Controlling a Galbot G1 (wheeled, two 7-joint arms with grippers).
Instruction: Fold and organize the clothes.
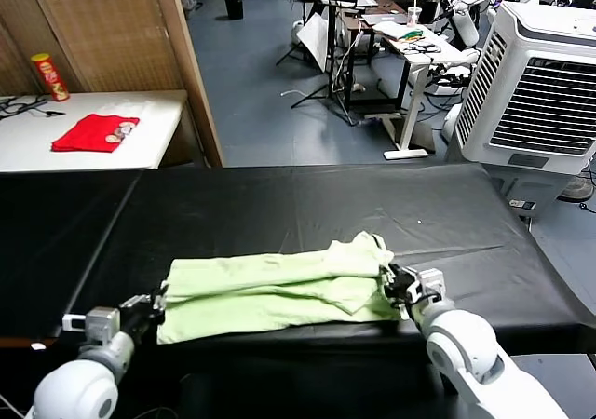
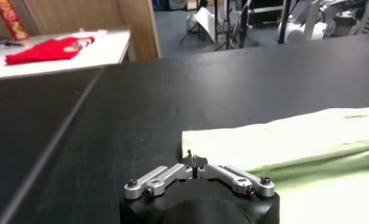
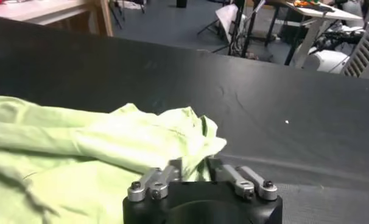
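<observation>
Black cloth-covered table [image 1: 279,205] holds the pale green thin T-shirt [image 1: 270,293] folded lengthwise; left gripper [image 1: 152,309] and right gripper [image 1: 399,284] are releasing its ends; cross-folds remain.

Pale green T-shirt [image 1: 279,293], folded lengthwise, rumpled

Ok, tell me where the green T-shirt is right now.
In the head view the green T-shirt lies folded lengthwise near the black table's front edge, between the left gripper and right gripper.
</observation>
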